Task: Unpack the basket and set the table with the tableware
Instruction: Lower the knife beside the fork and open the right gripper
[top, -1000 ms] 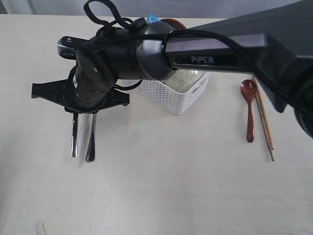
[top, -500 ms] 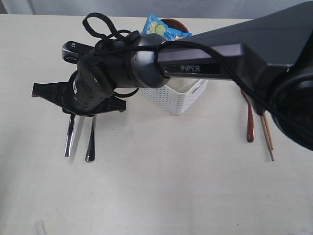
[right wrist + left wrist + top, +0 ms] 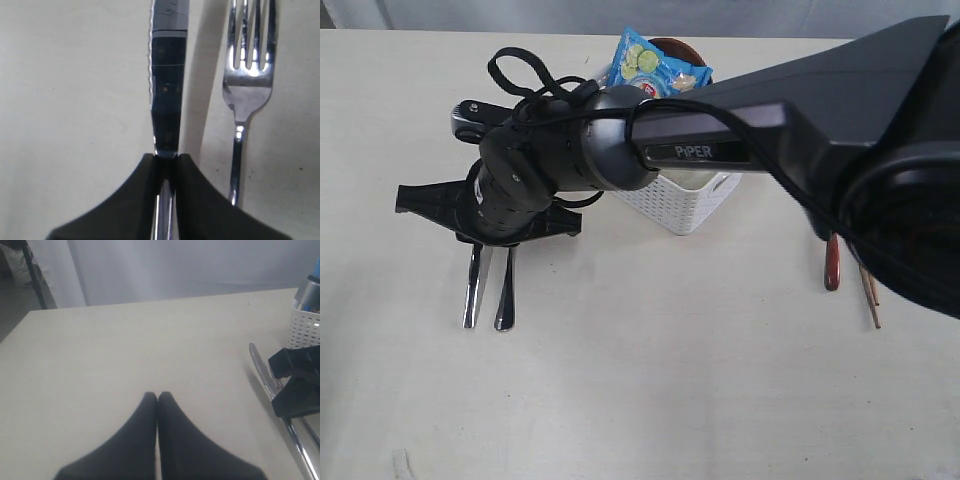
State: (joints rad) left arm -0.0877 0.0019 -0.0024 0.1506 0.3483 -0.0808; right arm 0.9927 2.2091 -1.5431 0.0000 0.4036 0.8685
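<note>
the knife (image 3: 168, 75) sits low over the left half of the table (image 3: 670, 400), about midway between the far and near edges and well left of the basket (image 3: 685, 205). its long axis runs from near edge to far edge, blade tip toward the far edge and handle toward the near one. the fork (image 3: 248, 85) lies just beside it on the basket side, parallel and apart, tines also toward the far edge. the right gripper (image 3: 166, 159) is clamped on the knife where blade meets handle; whether the knife already rests flat on the table i cannot tell. the step in hand looks like placing the knife next to the fork. the next move calls for settling it flat, letting go, and lifting straight up without nudging either piece. the spoon (image 3: 831, 272) and chopsticks (image 3: 870, 295) lie toward the right edge, partly hidden by the arm. the basket holds a blue chip bag (image 3: 655, 62) and more, so unpacking is not finished. the left gripper (image 3: 157, 396) hangs over bare table, fingers pressed together on nothing.
</note>
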